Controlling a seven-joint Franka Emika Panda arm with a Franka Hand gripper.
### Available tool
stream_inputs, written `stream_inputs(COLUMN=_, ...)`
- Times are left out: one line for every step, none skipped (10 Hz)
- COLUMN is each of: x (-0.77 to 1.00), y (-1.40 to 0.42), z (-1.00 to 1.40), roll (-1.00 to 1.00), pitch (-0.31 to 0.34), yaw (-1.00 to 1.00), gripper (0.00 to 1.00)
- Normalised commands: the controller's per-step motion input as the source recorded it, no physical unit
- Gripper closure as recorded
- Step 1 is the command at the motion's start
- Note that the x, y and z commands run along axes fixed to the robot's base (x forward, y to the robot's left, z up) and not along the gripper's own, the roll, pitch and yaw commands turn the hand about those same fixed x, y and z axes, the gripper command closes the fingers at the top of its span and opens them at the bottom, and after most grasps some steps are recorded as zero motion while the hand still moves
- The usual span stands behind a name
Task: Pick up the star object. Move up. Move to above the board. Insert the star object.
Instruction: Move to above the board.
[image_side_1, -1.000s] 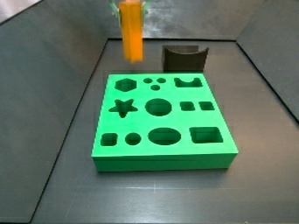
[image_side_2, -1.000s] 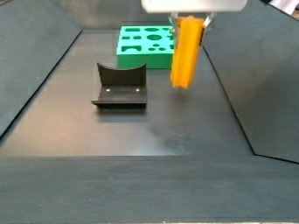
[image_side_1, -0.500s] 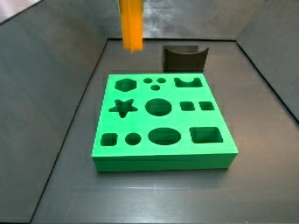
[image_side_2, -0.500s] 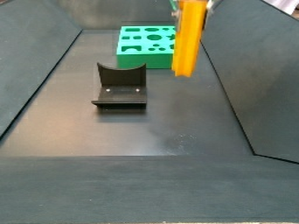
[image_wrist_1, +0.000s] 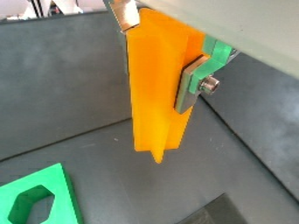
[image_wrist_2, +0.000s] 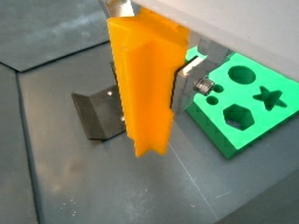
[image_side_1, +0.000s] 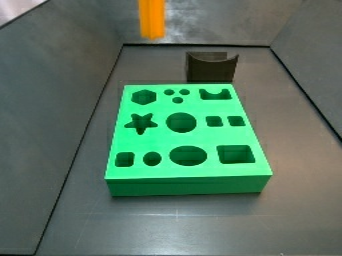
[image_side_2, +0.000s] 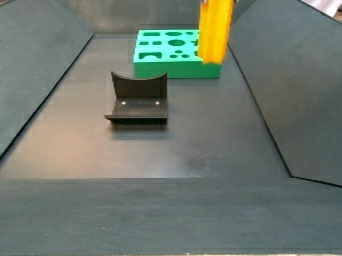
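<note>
The gripper is holding the star object upright high above the dark floor, its silver fingers clamped against the orange prism's sides, as both wrist views show. In both side views only the lower part of the prism is hanging in from the top edge, and the gripper itself is out of view there. The lift appears to be the step in hand, with the pick-up done and the carry to the board not yet made. The star object is hanging clear of the floor, beyond the board's far end and to the left of the fixture. The next move calls for travelling sideways until the prism's lower end is standing over the star-shaped hole on the board's left side, with the points of prism and hole lined up before any descent. The arm's pose above the wrist is not showing.
</note>
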Motion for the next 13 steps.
stream_inputs(x=0.03, y=-0.04, z=1.00, roll=-0.06, pitch=0.058, yaw=0.03, gripper=1.00)
stream_inputs(x=0.01, y=-0.03, z=0.83, roll=-0.08, pitch=0.066, yaw=0.01, gripper=1.00)
stream_inputs(x=0.01, y=-0.02, z=0.70, roll=-0.09, pitch=0.067, yaw=0.00, gripper=1.00)
stream_inputs(x=0.00, y=-0.01, z=0.56, roll=-0.09, pitch=0.066, yaw=-0.01, gripper=1.00)
stream_inputs(x=0.00, y=-0.01, z=0.42, roll=-0.09, pitch=0.061, yaw=-0.01, gripper=1.00)
stream_inputs(x=0.00, y=0.00, z=0.29, roll=-0.10, pitch=0.061, yaw=-0.02, gripper=1.00)
stream_inputs(x=0.20, y=-1.00, z=0.23, roll=-0.22, pitch=0.110, yaw=-1.00, gripper=1.00)
stream_inputs(x=0.20, y=-1.00, z=0.20, roll=-0.22, pitch=0.115, yaw=-1.00, gripper=1.00)
stream_inputs(x=0.21, y=-1.00, z=0.21, roll=-0.20, pitch=0.182, yaw=-1.00, gripper=1.00)
stream_inputs(x=0.22, y=-1.00, z=0.21, roll=-0.22, pitch=0.199, yaw=-0.81, gripper=1.00)
stream_inputs(x=0.23, y=-1.00, z=0.21, roll=-0.14, pitch=0.194, yaw=-0.47, gripper=1.00)
stream_inputs(x=0.24, y=-1.00, z=0.21, roll=-0.12, pitch=0.185, yaw=-0.34, gripper=1.00)
stream_inputs(x=0.26, y=-1.00, z=0.22, roll=-0.07, pitch=0.163, yaw=-0.15, gripper=1.00)
